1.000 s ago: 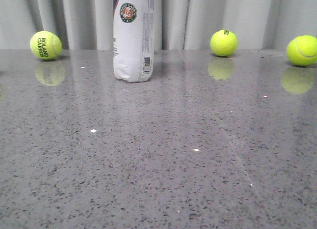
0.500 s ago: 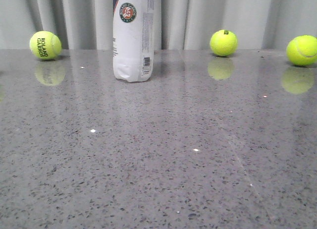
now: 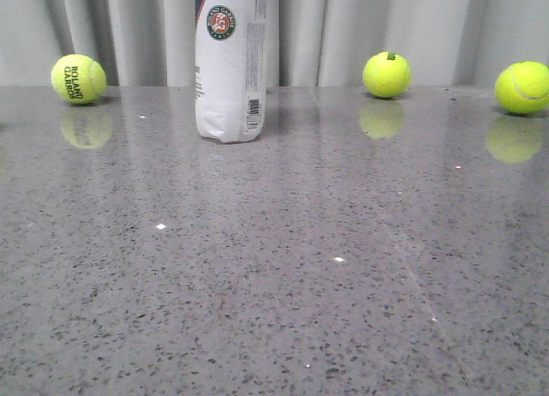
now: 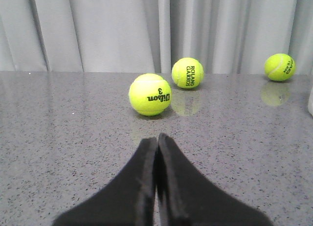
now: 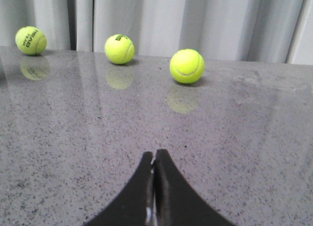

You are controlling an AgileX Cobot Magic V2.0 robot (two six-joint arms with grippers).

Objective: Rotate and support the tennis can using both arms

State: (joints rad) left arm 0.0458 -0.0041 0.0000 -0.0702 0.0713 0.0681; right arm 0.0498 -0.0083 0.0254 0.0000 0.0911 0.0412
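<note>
The tennis can [image 3: 230,66] stands upright at the back of the grey table in the front view, left of centre, with its white label, round emblem and barcode facing me; its top is cut off by the frame. A sliver of it may show at the edge of the left wrist view [image 4: 310,101]. No arm shows in the front view. My left gripper [image 4: 157,138] is shut and empty, low over the table. My right gripper [image 5: 155,154] is shut and empty, low over the table too. Neither is near the can.
Yellow-green tennis balls lie along the back: one [image 3: 78,78] left of the can, two [image 3: 387,75] [image 3: 521,87] to the right. The left wrist view shows three balls, the nearest [image 4: 149,94] ahead of the fingers. The right wrist view shows three balls [image 5: 187,66]. Grey curtains hang behind.
</note>
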